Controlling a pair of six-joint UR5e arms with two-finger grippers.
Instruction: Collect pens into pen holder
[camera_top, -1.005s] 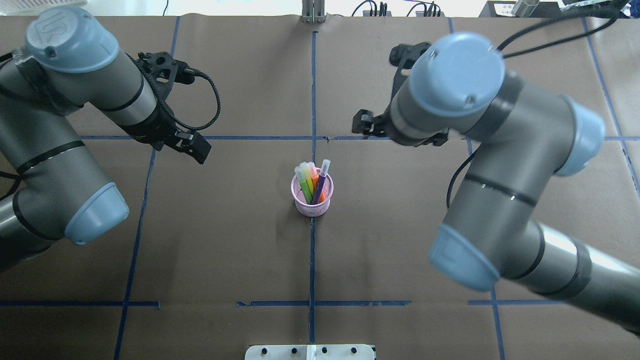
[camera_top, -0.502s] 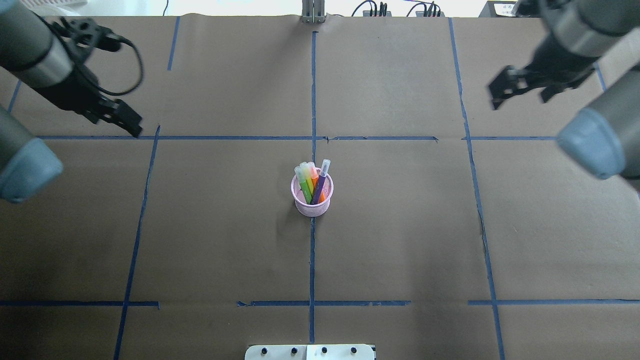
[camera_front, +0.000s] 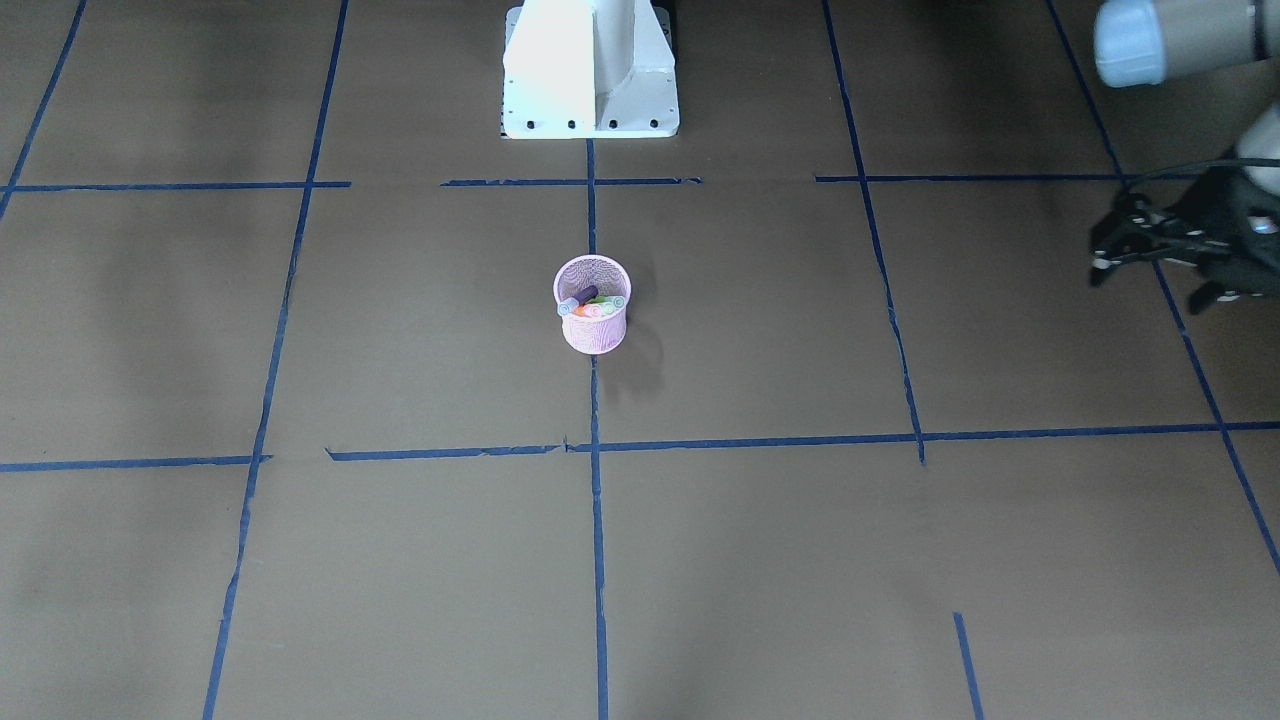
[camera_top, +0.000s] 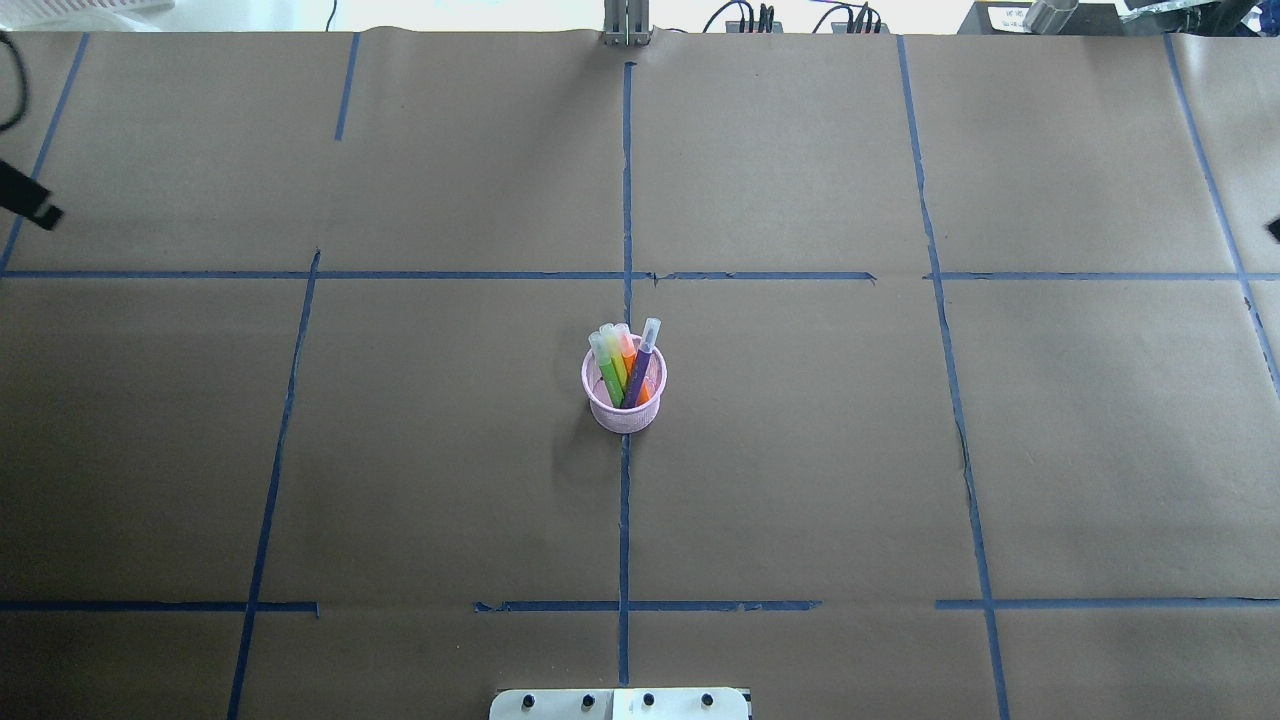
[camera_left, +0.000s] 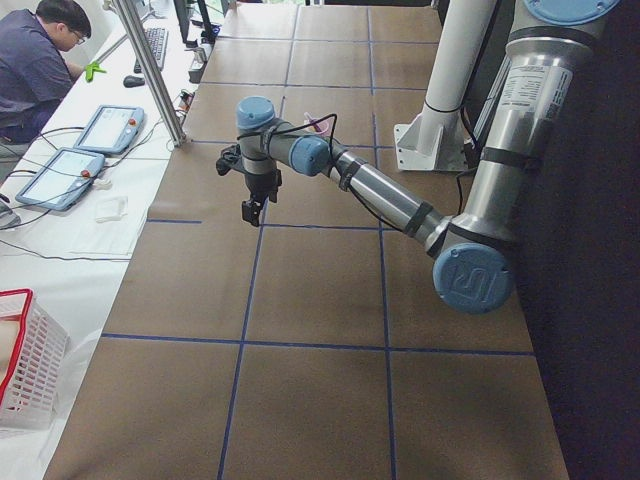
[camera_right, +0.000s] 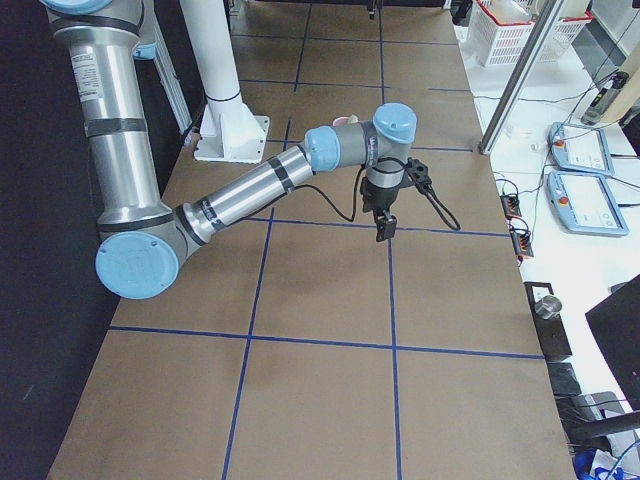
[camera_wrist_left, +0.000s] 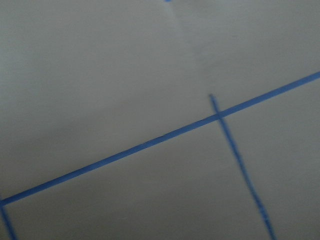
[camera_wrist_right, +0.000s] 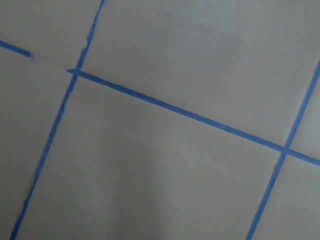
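Cannot read jaw gap on left gripper (camera_front: 1103, 255), half cropped at frame edge. Only an edge sliver of right gripper (camera_right: 384, 230) overhead. Lower ends of pens (camera_top: 625, 358) buried in pen holder (camera_top: 626, 412), well apart from both grippers.

The pen holder (camera_top: 625, 418), a small round pink wire-mesh cup, stands upright at the centre of the table (camera_top: 820, 460) and contains four pens (camera_top: 611, 379), green, yellow, orange and purple, all leaning toward its far rim with pale translucent caps projecting above it.
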